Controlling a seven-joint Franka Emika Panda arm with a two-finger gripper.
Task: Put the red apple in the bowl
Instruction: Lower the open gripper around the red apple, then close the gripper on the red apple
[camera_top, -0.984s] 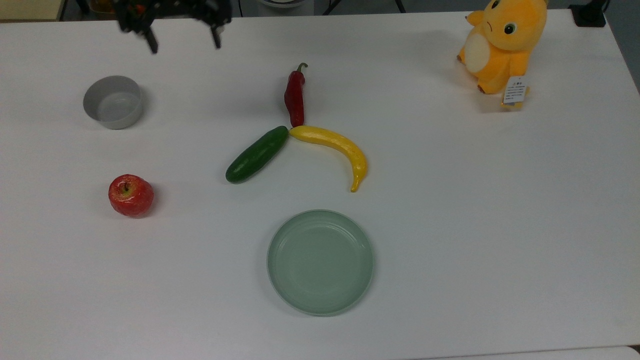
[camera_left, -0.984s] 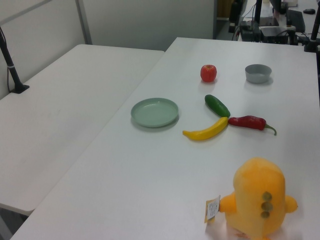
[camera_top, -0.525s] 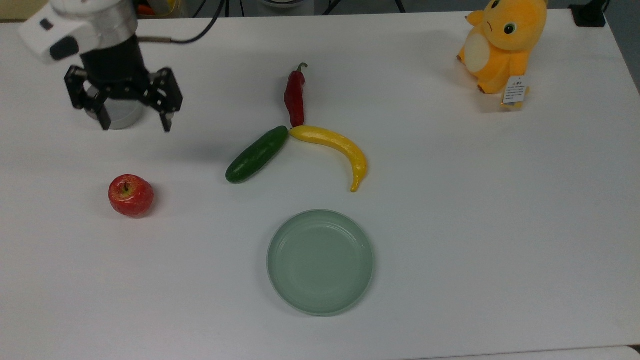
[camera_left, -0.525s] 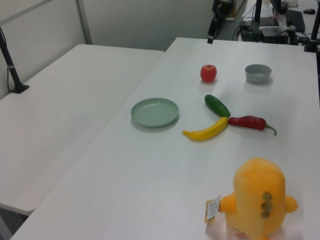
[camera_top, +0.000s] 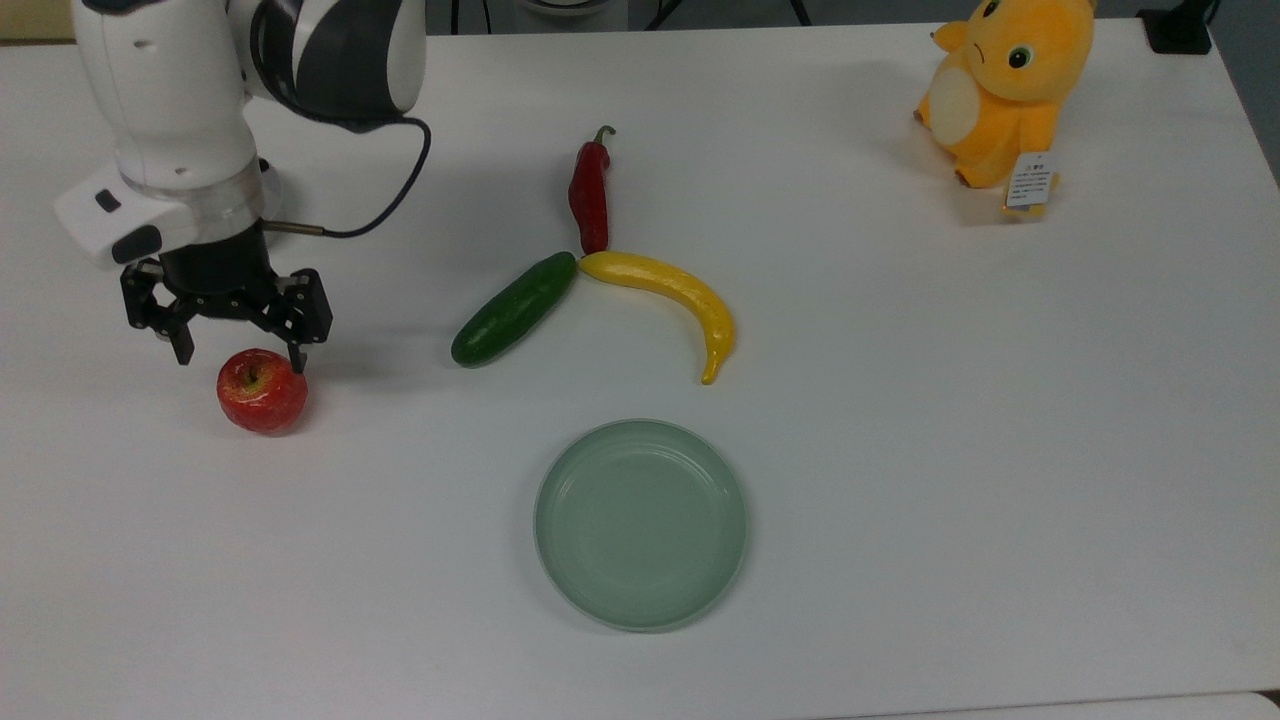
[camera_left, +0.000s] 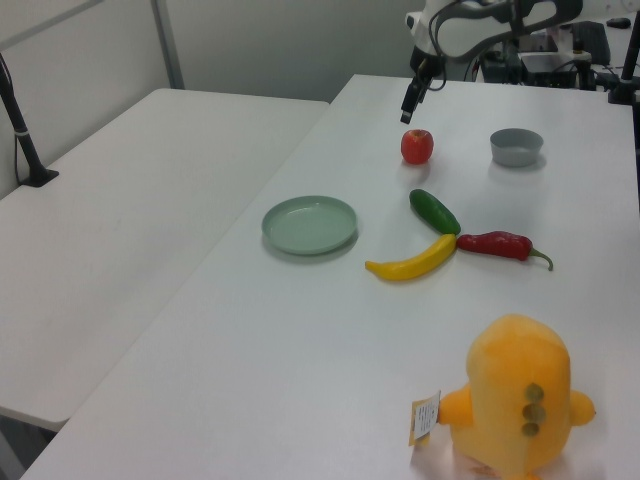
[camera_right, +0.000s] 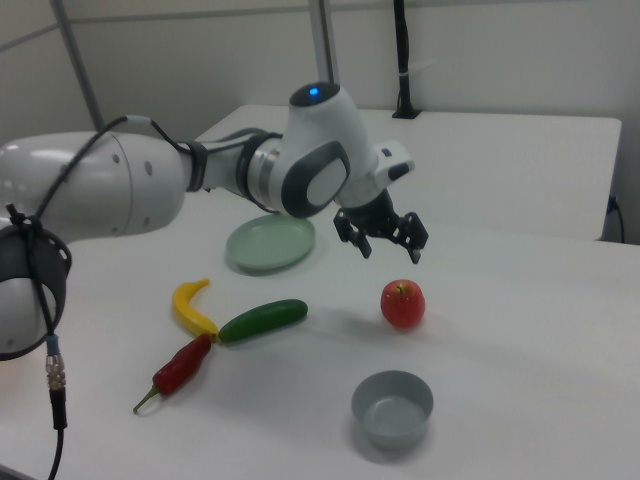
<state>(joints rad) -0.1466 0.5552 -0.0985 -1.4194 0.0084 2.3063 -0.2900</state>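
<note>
Top view: the gripper (camera_top: 238, 357) hangs with its 2 fingers spread wide, holding nothing, just above the apple (camera_top: 262, 391) on the white table (camera_top: 900, 450), toward the top view's left. A cucumber (camera_top: 513, 309), chili (camera_top: 590, 192) and banana (camera_top: 670, 298) meet at the centre.

Left view: the apple (camera_left: 417, 146) sits apart from the grey bowl (camera_left: 516, 147), which lies to the left view's right.

Right view: the gripper (camera_right: 390, 247) hovers over the apple (camera_right: 402, 303); the empty bowl (camera_right: 392, 408) stands nearer the camera, a green plate (camera_right: 270, 244) behind.
</note>
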